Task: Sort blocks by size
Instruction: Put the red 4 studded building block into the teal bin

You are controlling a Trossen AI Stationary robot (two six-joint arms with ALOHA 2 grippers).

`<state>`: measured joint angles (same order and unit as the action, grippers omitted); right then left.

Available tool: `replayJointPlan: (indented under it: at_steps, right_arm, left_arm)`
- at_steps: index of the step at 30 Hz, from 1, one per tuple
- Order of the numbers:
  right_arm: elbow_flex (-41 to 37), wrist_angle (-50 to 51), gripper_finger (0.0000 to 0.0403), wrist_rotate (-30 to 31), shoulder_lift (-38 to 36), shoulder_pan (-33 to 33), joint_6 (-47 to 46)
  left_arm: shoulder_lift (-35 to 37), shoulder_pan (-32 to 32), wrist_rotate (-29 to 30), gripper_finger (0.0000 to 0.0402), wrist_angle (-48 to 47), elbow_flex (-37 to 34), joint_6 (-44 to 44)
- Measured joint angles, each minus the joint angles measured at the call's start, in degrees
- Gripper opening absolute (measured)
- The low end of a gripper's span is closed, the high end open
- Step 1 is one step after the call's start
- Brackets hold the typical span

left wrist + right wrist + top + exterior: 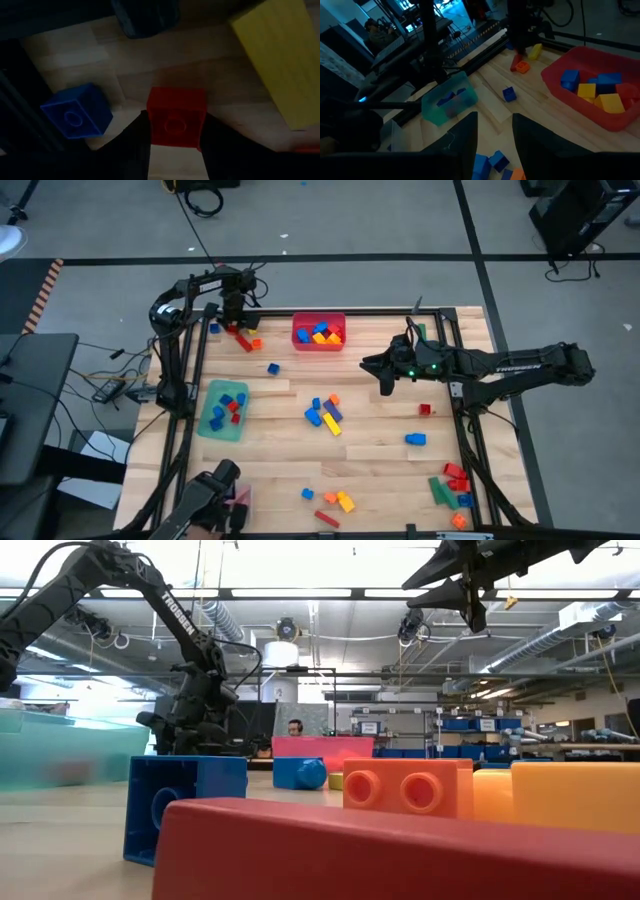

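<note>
The left gripper (172, 150), its arm lettered "TROSSEN", closes its fingers around a small red block (175, 117) on the tabletop (280, 410) corner; the right gripper (386, 380) hovers mid-table, fingers parted, holding nothing.

A wide red plastic brick (400, 852) is seen filling the near edge of the wooden tabletop (60, 840), with a blue studded brick (185, 802), an orange two-stud brick (405, 788) and a yellow block (575, 797) ranged behind it.
</note>
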<state>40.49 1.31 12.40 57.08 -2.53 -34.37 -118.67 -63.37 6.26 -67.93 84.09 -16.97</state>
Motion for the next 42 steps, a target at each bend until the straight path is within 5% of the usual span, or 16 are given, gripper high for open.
replayJointPlan:
  at_steps: [14, 25, 42]
  right_arm:
    - [0.0, 0.0, 0.0136, -0.7, 0.0, 0.1, 0.0]
    - [0.0, 0.1, 0.0136, -3.7, 0.0, 0.2, 0.0]
    - [0.0, 0.1, 0.0136, -6.6, 0.0, 0.6, 0.4]
  left_arm:
    - [11.9, 1.8, 0.0, 0.0150, -4.6, 0.0, 0.2]
    - [30.4, 16.3, 5.0, 0.0151, -9.5, -1.0, -9.2]
    - [58.6, 41.3, -3.4, 0.0152, -1.0, -39.3, -48.4]
